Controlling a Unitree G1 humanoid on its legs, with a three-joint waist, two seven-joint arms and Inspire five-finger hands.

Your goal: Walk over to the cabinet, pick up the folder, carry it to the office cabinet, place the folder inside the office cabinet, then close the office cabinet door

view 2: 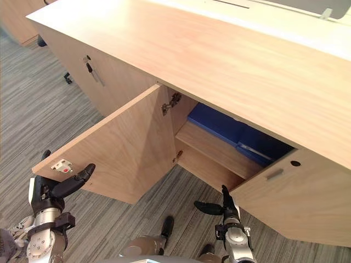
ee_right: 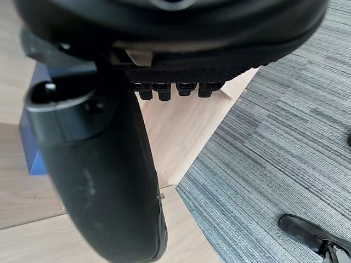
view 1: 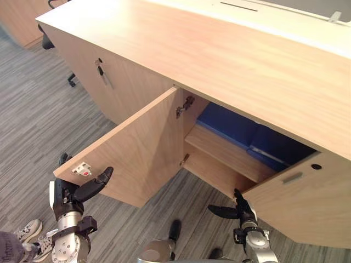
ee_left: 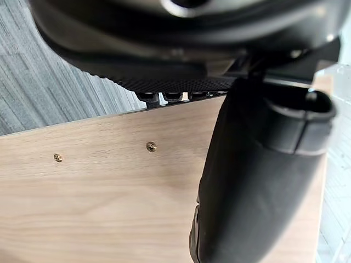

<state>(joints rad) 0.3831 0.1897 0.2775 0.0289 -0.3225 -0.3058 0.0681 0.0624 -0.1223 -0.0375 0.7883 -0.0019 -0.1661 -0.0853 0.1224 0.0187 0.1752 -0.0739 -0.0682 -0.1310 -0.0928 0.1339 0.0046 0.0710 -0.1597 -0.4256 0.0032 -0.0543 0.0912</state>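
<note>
Closing the door (view 1: 137, 153) is the outstanding step: folder (view 1: 230, 123) lies inside the office cabinet (view 1: 219, 49). Left hand (view 1: 68, 194) at the door's free edge, open, not gripping; right hand (view 1: 241, 211) spread, empty. Recommend a steady push, with right hand clear of the gap

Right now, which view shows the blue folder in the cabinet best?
The left eye view: the blue folder lies along the shelf, widely exposed. The right eye view shows almost the same; the right wrist view, a blue corner.
</note>
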